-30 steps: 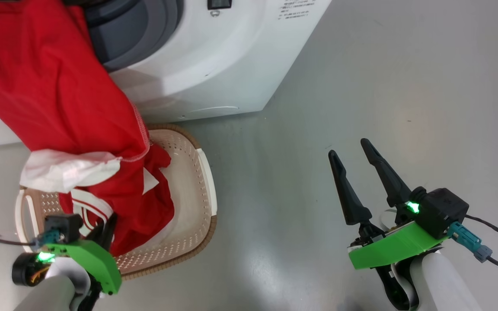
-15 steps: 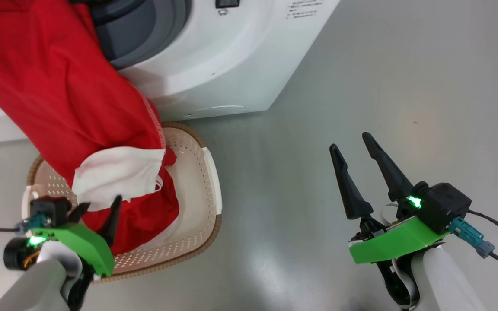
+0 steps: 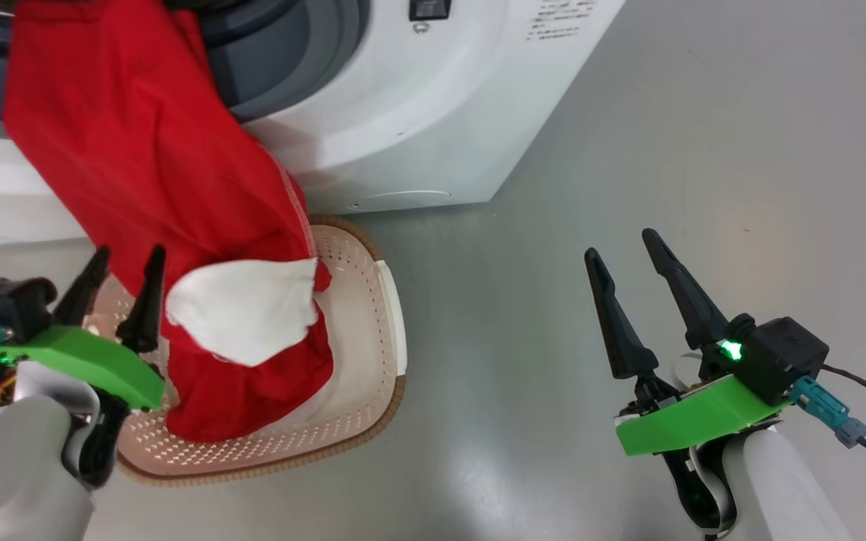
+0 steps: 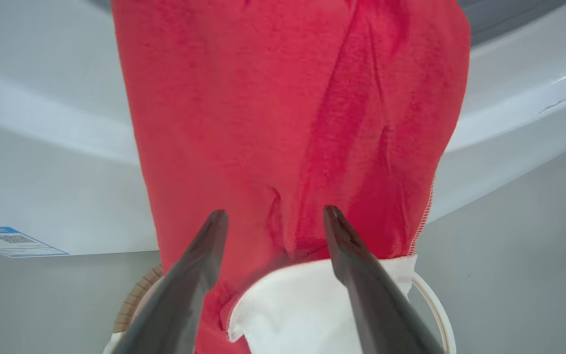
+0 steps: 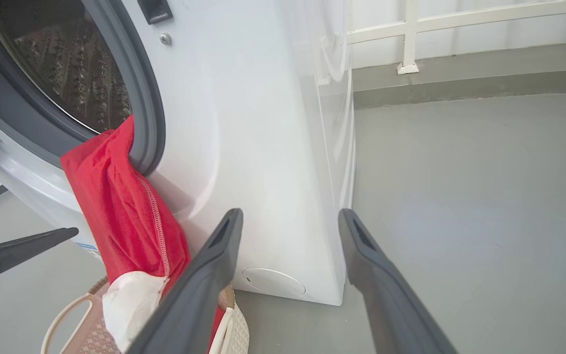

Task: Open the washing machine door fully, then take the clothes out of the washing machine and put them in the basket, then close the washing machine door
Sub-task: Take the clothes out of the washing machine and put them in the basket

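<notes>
The clothes (image 3: 147,165) are no longer being gripped. A second ago they were being pinched by the left claw (image 3: 129,254) over the basket (image 3: 400,391); now that claw is being held wide open, drawn back just beside the garment's left edge. Some of the apparent shift is being caused by the head camera's own movement.

The red fabric is being left draped from the mouth of the washing machine (image 3: 418,128). Its upper end is being caught at the grey rubber ring (image 5: 149,113), and its lower end, with a white patch (image 3: 241,319), is being piled into the basket. The transfer is therefore being judged half done, and a further pull is probably being called for.

The right claw (image 3: 622,245) is being held open and empty over the floor (image 3: 553,188), well apart.

The cloth is being shown as soft, matte and limp, with a stitched hem. The basket is being shown as rigid, perforated cream plastic under a brown woven-look rim, and the machine's casing as glossy and curved.
</notes>
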`<state>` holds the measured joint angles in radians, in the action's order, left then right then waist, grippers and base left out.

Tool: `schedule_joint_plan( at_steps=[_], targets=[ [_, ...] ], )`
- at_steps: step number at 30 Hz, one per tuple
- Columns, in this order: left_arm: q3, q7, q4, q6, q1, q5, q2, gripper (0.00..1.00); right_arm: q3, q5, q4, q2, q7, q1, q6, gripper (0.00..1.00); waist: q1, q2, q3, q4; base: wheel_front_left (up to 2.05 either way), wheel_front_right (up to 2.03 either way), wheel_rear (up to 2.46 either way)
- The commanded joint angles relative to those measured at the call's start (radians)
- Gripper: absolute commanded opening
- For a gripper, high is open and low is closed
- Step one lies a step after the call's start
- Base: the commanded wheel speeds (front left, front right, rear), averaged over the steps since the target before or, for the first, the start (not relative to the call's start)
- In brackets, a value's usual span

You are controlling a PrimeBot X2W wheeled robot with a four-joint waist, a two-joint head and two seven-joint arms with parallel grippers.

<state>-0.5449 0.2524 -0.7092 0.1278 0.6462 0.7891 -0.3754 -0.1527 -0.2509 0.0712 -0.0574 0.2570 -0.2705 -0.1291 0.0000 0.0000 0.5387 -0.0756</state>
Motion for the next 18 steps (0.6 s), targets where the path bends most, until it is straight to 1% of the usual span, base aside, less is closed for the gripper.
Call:
schedule_joint_plan(
  at_steps=[1, 7, 13, 18],
  targets=[
    [0.06, 0.009, 0.034, 0.003, -0.03, -0.026, -0.037, 1.0, -0.024, 0.009, -0.019, 0.007, 0.005, 0.015, -0.002, 1.0, 0.0, 0.0, -0.009, 0.007, 0.0, 0.0, 0.0],
    [0.19, 0.009, 0.155, 0.003, -0.087, -0.128, -0.022, 1.0, -0.022, 0.015, -0.009, 0.007, 0.005, 0.025, -0.002, 1.0, 0.0, 0.0, -0.041, 0.019, 0.0, 0.0, 0.0],
    [0.327, 0.009, 0.316, 0.003, -0.199, -0.23, 0.003, 1.0, -0.025, 0.017, -0.003, 0.007, 0.005, 0.041, -0.002, 1.0, 0.0, 0.0, -0.073, 0.019, 0.0, 0.0, 0.0],
    [0.395, 0.009, 0.424, 0.003, -0.291, -0.271, 0.016, 1.0, -0.022, 0.02, -0.002, 0.007, 0.005, 0.054, -0.002, 1.0, 0.0, 0.0, -0.091, 0.019, 0.0, 0.0, 0.0]
  ],
)
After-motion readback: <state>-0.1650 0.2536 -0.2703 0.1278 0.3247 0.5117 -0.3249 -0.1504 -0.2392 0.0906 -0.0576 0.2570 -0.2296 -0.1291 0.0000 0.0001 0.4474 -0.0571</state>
